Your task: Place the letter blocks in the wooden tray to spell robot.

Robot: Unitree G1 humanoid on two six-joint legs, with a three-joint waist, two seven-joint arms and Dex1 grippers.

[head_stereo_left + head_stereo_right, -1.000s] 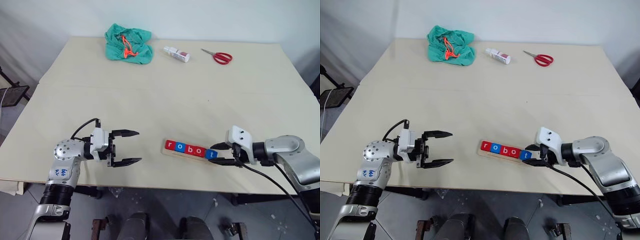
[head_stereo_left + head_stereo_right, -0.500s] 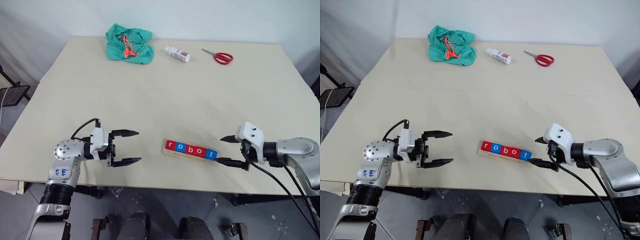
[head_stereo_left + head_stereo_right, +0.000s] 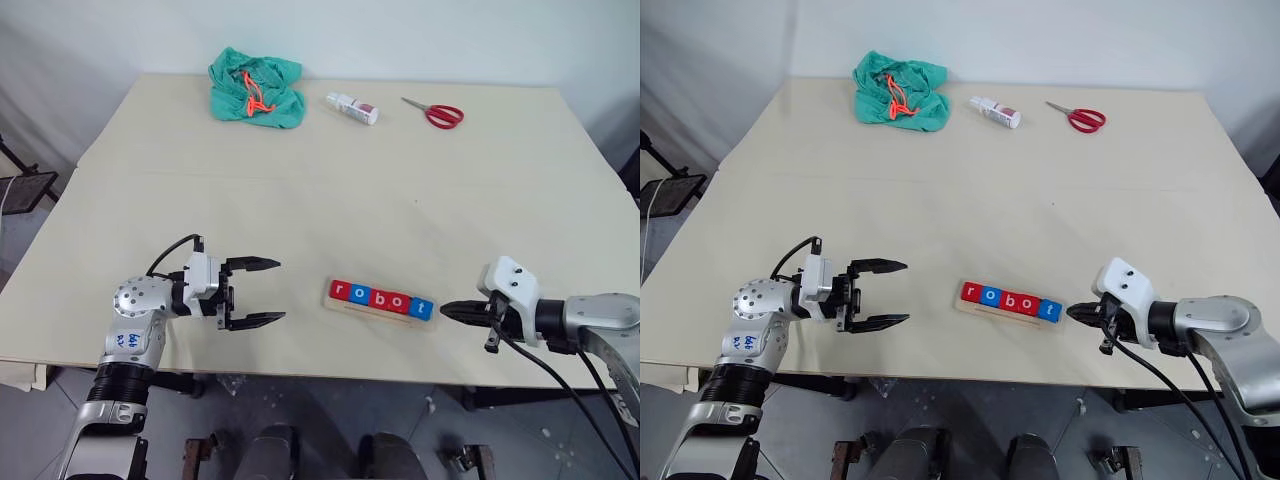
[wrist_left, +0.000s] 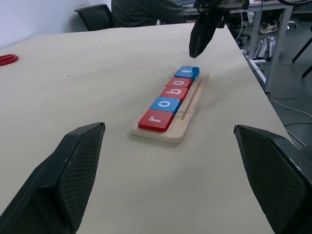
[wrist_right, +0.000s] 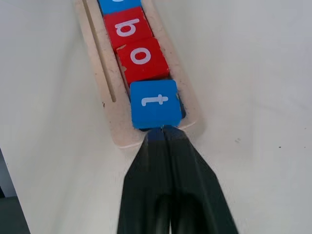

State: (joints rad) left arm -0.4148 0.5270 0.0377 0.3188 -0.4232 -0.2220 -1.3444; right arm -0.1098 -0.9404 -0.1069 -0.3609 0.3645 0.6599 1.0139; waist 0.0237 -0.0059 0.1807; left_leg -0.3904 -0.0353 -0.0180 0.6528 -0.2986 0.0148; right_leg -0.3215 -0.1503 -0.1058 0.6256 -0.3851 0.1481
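The wooden tray [image 3: 366,312] lies near the table's front edge. Five letter blocks sit in it in a row: red r [image 3: 341,290], blue o [image 3: 361,294], red b [image 3: 381,298], red o [image 3: 401,303] and blue t [image 3: 421,308]. My right gripper [image 3: 446,311] is shut and empty, its tip just right of the tray's end. In the right wrist view its fingertips [image 5: 161,131] come right up to the t block [image 5: 153,103]. My left gripper [image 3: 279,291] hovers open and empty to the left of the tray, pointing at it.
At the table's far side lie a crumpled green cloth with an orange cord [image 3: 256,88], a small white bottle [image 3: 352,107] and red-handled scissors [image 3: 435,113]. The table's front edge runs just below both grippers.
My right gripper has let go of the t block, drawn back to the right of the tray and shut. The t block stays in the tray. The left gripper has not moved.
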